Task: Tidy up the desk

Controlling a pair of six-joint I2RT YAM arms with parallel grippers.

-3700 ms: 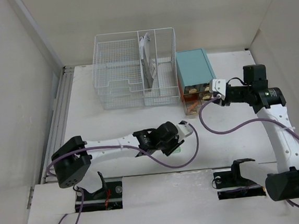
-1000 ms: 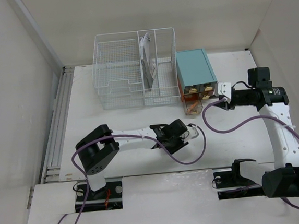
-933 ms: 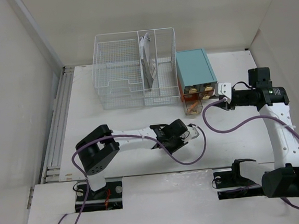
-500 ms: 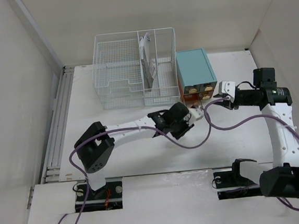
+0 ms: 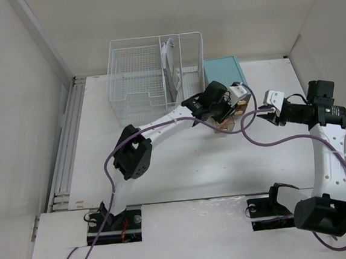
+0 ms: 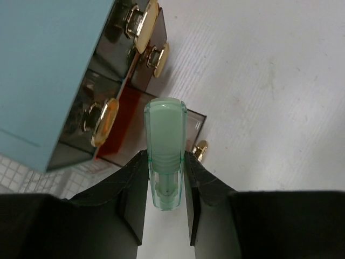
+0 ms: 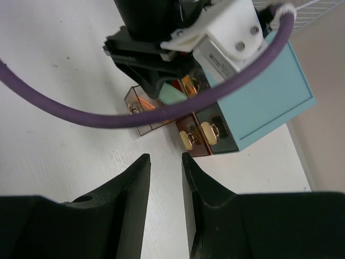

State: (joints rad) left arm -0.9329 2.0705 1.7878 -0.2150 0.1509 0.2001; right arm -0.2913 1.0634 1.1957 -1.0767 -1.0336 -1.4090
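Desk (image 5: pixel 183 171): white top fills the overhead view, metal rail along its 9 o'clock edge. Teal drawer cabinet (image 5: pixel 224 72) stands toward 1 o'clock, with the wire basket organizer (image 5: pixel 147 77) just beside it at 12.

Left gripper (image 6: pixel 165 162) is over the cabinet's front. Its jaws are clamped on a pale green translucent stick (image 6: pixel 165 124), whose tip is above the pulled-out amber drawer (image 6: pixel 132 127).

Right gripper (image 7: pixel 164 162) hangs at 3 o'clock of the cabinet, near the left one but apart. Its jaws are parted with nothing between them.

Gold knobs (image 6: pixel 105 120) on the drawer fronts.
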